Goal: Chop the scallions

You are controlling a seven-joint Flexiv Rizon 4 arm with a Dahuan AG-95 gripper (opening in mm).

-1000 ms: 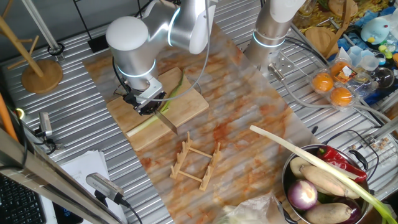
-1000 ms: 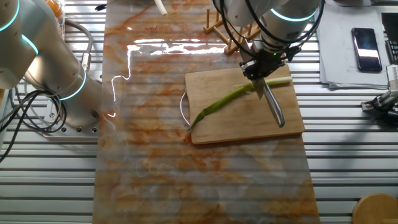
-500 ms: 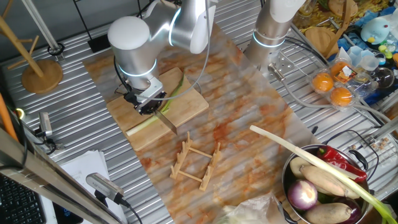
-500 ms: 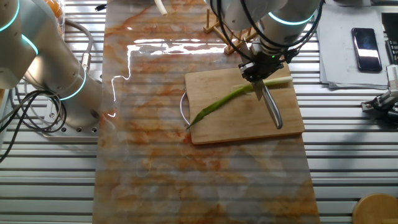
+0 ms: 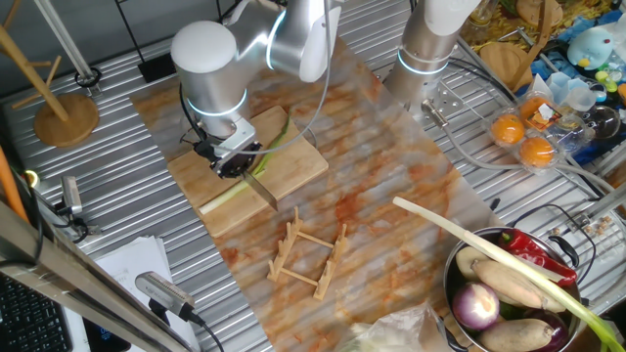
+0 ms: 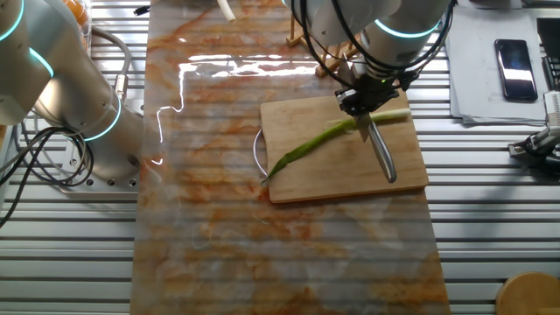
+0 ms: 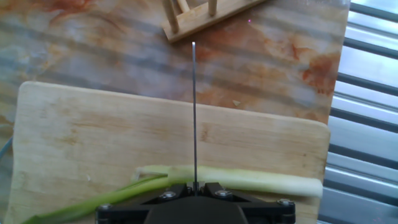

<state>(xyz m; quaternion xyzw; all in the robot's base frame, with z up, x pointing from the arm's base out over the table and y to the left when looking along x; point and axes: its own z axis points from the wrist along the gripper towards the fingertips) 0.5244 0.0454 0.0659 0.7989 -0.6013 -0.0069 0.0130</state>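
The scallion (image 6: 311,146) lies whole and slantwise on a wooden cutting board (image 6: 332,179), pale root end to the right, green tip at the board's left edge. It also shows in one fixed view (image 5: 223,196) and in the hand view (image 7: 261,182). My gripper (image 6: 361,103) is shut on a knife (image 6: 382,153) by its blade. The blade crosses the stalk near its pale end. In the hand view the blade (image 7: 194,112) shows edge-on, running straight out from the gripper (image 7: 194,186) over the scallion.
A wooden rack (image 5: 308,256) lies just beyond the board. A long thick pale leek (image 5: 469,240) rests on a metal bowl (image 5: 460,256) of vegetables at the right. A second arm's base (image 5: 430,49) stands behind. A phone (image 6: 514,57) lies on paper.
The arm has shifted very slightly; the knife stays across the scallion and the stalk has not moved.
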